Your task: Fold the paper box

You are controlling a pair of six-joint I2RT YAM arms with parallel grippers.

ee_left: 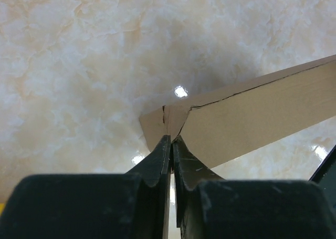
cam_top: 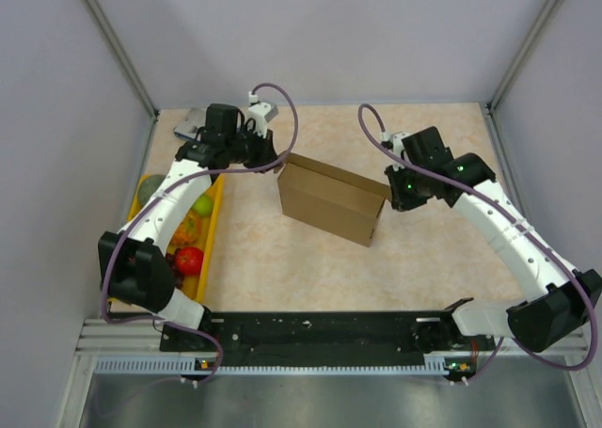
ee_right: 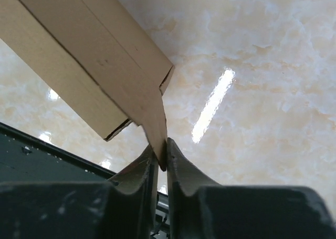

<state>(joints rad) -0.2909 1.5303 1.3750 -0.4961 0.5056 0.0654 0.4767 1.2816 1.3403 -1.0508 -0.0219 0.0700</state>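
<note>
The paper box (cam_top: 329,200) is a partly folded brown cardboard carton in the middle of the table, held between both arms. My left gripper (cam_top: 280,165) is at its far left corner. In the left wrist view the jaws (ee_left: 171,139) are shut on a thin cardboard edge of the box (ee_left: 252,118). My right gripper (cam_top: 388,195) is at the box's right end. In the right wrist view it (ee_right: 161,155) is shut on a flap hanging from the box (ee_right: 89,65). The shadow on the table under the box suggests it is raised.
A yellow tray (cam_top: 214,229) along the left side holds fruit, among them a red one (cam_top: 188,259) and a green one (cam_top: 202,205). A grey flat packet (cam_top: 188,125) lies at the back left. A black rail (cam_top: 310,329) runs along the near edge. Walls enclose three sides.
</note>
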